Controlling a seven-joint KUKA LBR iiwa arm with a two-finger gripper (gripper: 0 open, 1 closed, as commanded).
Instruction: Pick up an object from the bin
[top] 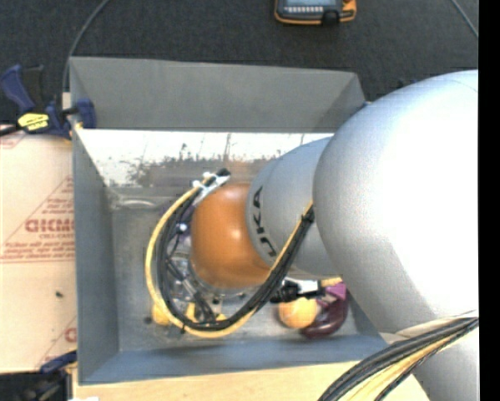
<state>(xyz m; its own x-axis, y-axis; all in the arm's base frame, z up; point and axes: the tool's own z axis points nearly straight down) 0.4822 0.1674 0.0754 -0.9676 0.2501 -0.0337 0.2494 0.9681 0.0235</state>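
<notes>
My gripper [185, 291] hangs low in the front left part of the bin, mostly hidden under the arm's orange cover and looped cables. A small yellow thing [160, 314] lies on the bin floor just left of it, partly behind the cables. To the right, near the front wall, rests a round pale yellow fruit-like thing [295, 313]. A dark purple, eggplant-shaped thing [330, 317] lies against it, with a magenta piece [335, 291] above. What sits directly beneath the gripper is hidden.
The big silver arm covers the right and middle of the bin. The back of the bin floor lies bare along the rear wall. A small black and white thing [305, 288] lies beside the arm near the fruit.
</notes>
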